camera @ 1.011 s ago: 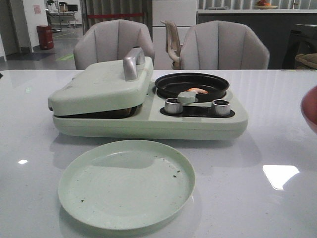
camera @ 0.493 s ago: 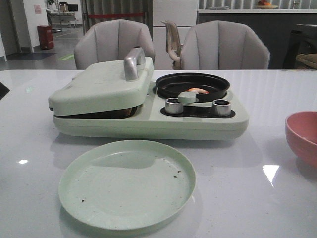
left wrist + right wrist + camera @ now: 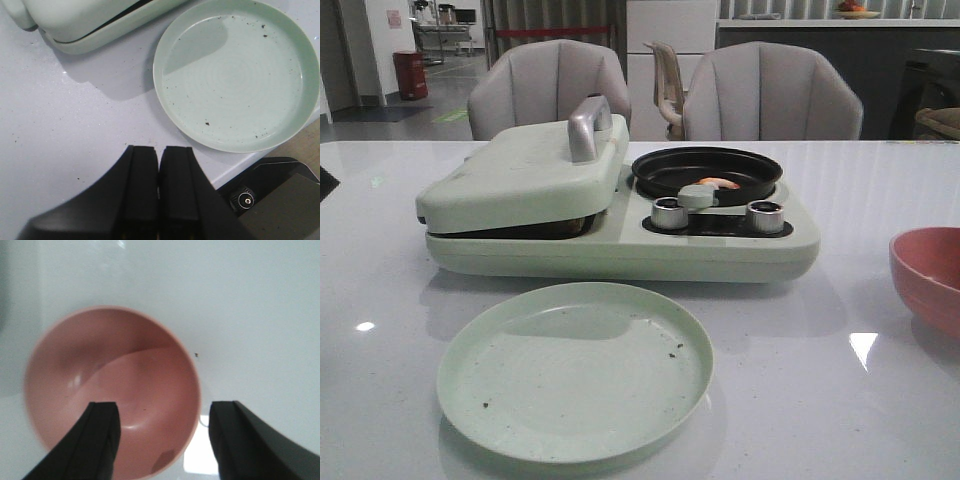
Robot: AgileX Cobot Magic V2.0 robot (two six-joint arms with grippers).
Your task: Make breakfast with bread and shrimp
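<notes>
Pink bowl (image 3: 928, 280) has come further into the front view since half a second ago and now sits on the table (image 3: 880, 200) at about 3 o'clock from the plate (image 3: 575, 372); a second ago only a blurred red edge showed there. Appliance, plate and shrimp have not moved.

Front view: pale green cooker (image 3: 620, 205) at 12 o'clock from the plate, hinged lid (image 3: 520, 175) down on its left half with a slim dark gap under the edge, metal handle (image 3: 588, 125) on top. Round black pan (image 3: 708, 172) on the right half, shrimp (image 3: 720, 183) lying in it, toward the front of the pan. Two metal knobs (image 3: 669, 212) in front of the pan. No bread visible in any view; under the lid cannot be seen. Only a dark tip of the left gripper shows at the left edge of the front view; the right arm does not show.

Left wrist view only: left gripper (image 3: 158, 172) jaws pressed together, nothing between them, above bare table near the plate (image 3: 235, 75) and the cooker's corner (image 3: 95, 22). Dark crumbs speckle the plate.

Right wrist view only: right gripper (image 3: 161, 432) jaws spread wide, directly over the pink bowl (image 3: 112, 390), holding nothing. Bowl interior looks empty. Whether the fingers touch the rim cannot be told.
</notes>
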